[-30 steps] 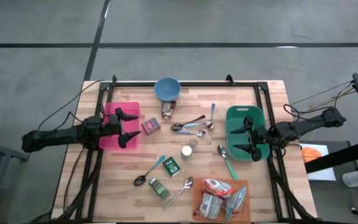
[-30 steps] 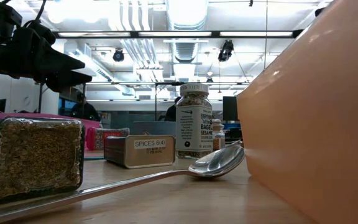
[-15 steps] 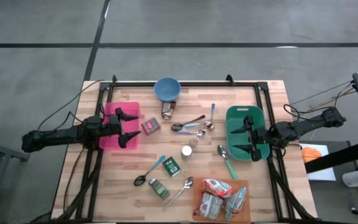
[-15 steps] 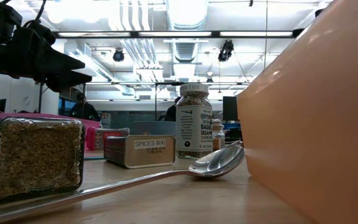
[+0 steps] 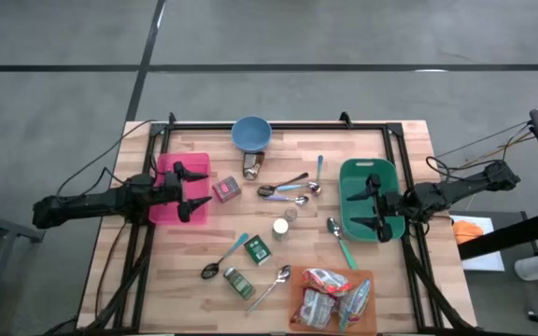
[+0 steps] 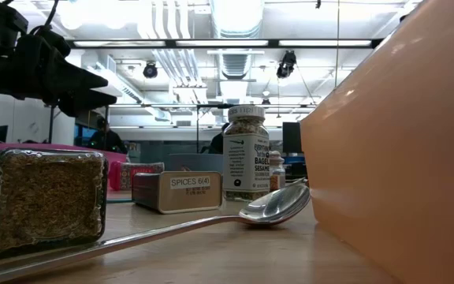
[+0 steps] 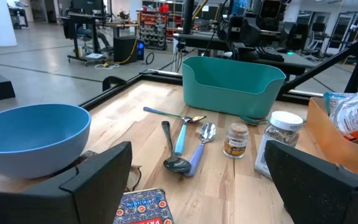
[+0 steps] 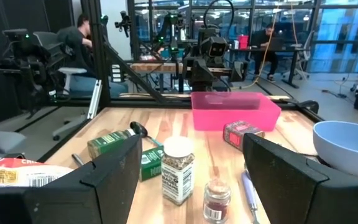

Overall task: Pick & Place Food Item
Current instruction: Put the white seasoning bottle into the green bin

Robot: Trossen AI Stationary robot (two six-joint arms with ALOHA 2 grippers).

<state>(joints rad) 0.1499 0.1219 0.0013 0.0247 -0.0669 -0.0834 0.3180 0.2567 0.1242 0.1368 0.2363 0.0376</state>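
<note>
Both arms are dark, nearly black, built of slim jointed segments that thicken at the wrist. The left arm (image 5: pixel 92 205) ends in the left gripper (image 5: pixel 188 191), two pointed black fingers like short wedges. The right arm (image 5: pixel 456 189) carries the same kind of tool, the right gripper (image 5: pixel 369 207), with matching tapered black fingers. Seen close up from the wrists, the fingers (image 7: pixel 98 180) are broad, flat, matte black plates with angled, bevelled edges and smooth faces. Thin dark cables (image 5: pixel 96 168) trail from the left arm's base off the table's edge; pale cables (image 5: pixel 479 145) run from the right arm's base.
</note>
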